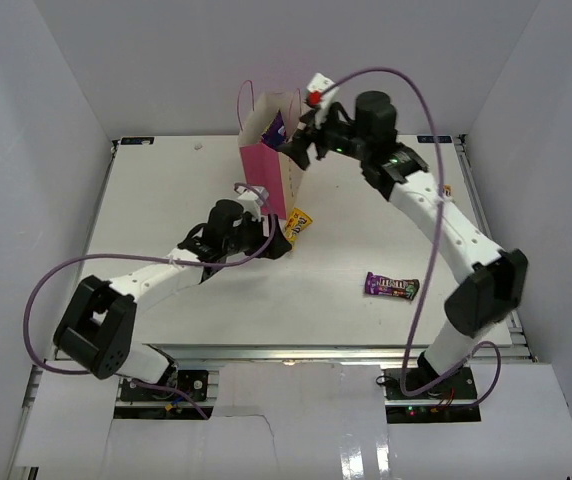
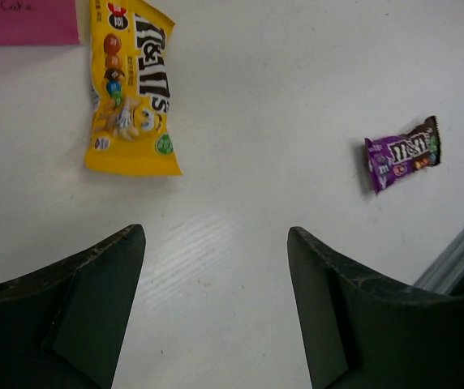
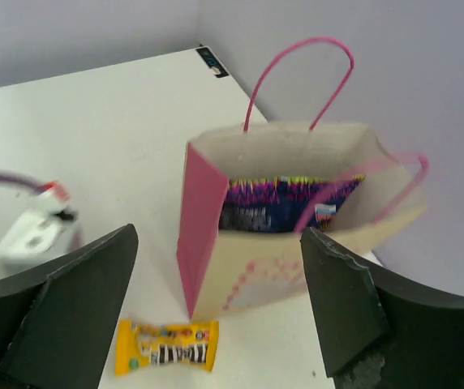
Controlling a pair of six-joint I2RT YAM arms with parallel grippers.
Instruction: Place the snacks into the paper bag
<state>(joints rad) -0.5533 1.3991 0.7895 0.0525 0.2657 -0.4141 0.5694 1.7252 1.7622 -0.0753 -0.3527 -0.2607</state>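
The paper bag stands upright at the back of the table, its mouth open. In the right wrist view the bag holds the flat blue snack bag. A yellow packet lies flat just in front of the bag; it also shows in the left wrist view and the right wrist view. A dark purple packet lies at centre right, also in the left wrist view. My left gripper is open and empty, just short of the yellow packet. My right gripper is open and empty above the bag's mouth.
White enclosure walls surround the table. The bag's pink loop handles stick up under my right gripper. A small yellow bit shows beside the right forearm. Purple cables loop off both arms.
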